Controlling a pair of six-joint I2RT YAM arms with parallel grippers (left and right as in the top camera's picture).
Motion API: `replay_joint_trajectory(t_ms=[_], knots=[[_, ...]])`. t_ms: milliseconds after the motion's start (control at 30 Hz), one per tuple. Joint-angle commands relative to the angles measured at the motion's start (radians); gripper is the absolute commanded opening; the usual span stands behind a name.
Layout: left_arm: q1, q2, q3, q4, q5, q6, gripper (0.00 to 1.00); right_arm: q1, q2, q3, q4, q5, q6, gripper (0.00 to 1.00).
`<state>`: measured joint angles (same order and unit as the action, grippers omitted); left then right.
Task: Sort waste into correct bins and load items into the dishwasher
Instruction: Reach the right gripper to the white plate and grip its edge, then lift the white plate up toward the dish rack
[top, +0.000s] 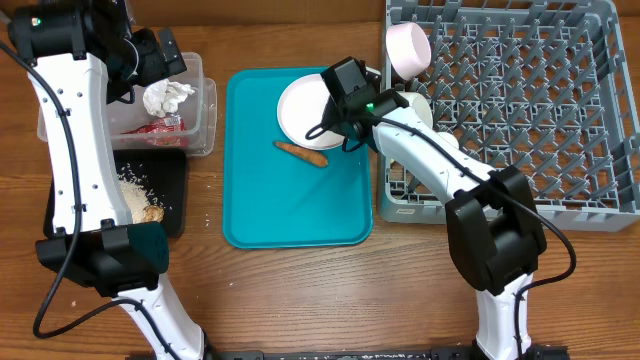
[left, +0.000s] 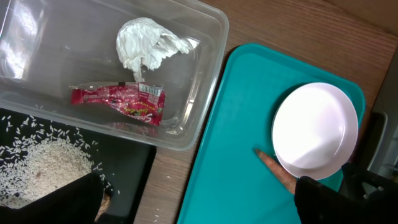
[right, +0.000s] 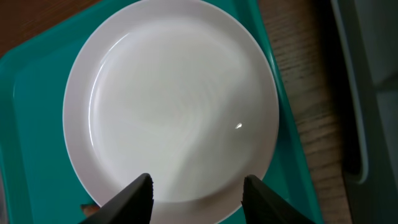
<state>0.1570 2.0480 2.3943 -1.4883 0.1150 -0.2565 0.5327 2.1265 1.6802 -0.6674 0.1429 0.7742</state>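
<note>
Right end effector (right: 196, 186) hangs right over the plate (right: 171, 99), fingers roughly half apart around its near rim, nothing gripped yet as far as I can see. The carrot stick (top: 300, 153) lies just beside it on the teal tray (top: 260, 200), so that's unsorted too. On the other side, the rack (top: 520, 100) already has a bowl (top: 408, 48). Furthest off, the left end effector (top: 165, 52) hovers wide open and empty over the tub (left: 211, 37), which holds the napkin (left: 146, 46) and wrapper (left: 118, 99). The rice (left: 37, 168) is in the black tray (left: 134, 165). Mostly done, I'd say.
</note>
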Motion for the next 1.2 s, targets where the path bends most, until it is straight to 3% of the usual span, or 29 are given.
replay_joint_trajectory(t_ms=[0, 633, 833, 967, 1167], knots=[[-0.008, 0.0, 0.012, 0.001, -0.008, -0.01, 1.0, 0.008, 0.041, -0.011, -0.016, 0.021, 0.145, 0.46], [-0.008, 0.0, 0.012, 0.001, -0.008, -0.01, 1.0, 0.008, 0.126, -0.04, -0.053, -0.025, 0.2, 0.31], [-0.008, 0.0, 0.012, 0.001, -0.008, -0.01, 1.0, 0.008, 0.126, -0.04, -0.056, -0.025, 0.197, 0.17], [-0.008, 0.0, 0.012, 0.001, -0.008, -0.01, 1.0, 0.008, 0.126, -0.04, -0.057, -0.042, 0.159, 0.04], [-0.008, 0.0, 0.012, 0.001, -0.008, -0.01, 1.0, 0.008, 0.125, -0.031, -0.043, -0.074, 0.032, 0.04]])
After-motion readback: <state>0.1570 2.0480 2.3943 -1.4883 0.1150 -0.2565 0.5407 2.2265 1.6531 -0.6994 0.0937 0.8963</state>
